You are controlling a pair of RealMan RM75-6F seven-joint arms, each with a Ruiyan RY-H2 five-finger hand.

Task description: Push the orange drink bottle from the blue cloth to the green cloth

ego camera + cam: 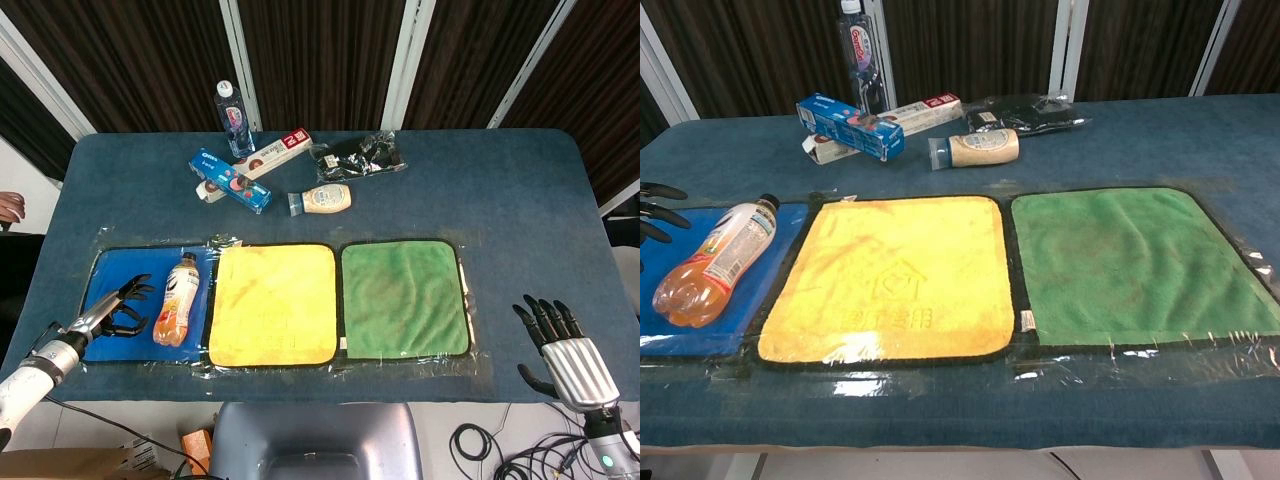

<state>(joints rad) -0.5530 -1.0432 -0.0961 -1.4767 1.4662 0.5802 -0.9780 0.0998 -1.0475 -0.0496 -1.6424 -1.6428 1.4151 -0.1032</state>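
The orange drink bottle (176,299) lies on its side on the blue cloth (105,275), at that cloth's right part, its black cap pointing toward the far side of the table (520,190). It sits just beside the edge of the yellow cloth (273,303), which lies between the blue cloth and the green cloth (404,297). The three cloths form a row along the near side of the table under a clear plastic sheet.

The left robot hand (118,308) hovers over the left part of the blue cloth, near the bottle but apart from it, with its dark fingers spread and holding nothing. In the chest view only its fingertips (658,212) show at the left edge. The right robot hand (560,343) is near the table's right front corner, well apart from the green cloth, fingers spread wide and holding nothing.

On the far part of the table stand a clear water bottle (233,118) and, lying near it, a blue biscuit box (230,181), a long white and red box (272,155), a black packet (357,156) and a small cream-coloured bottle (321,200) on its side.
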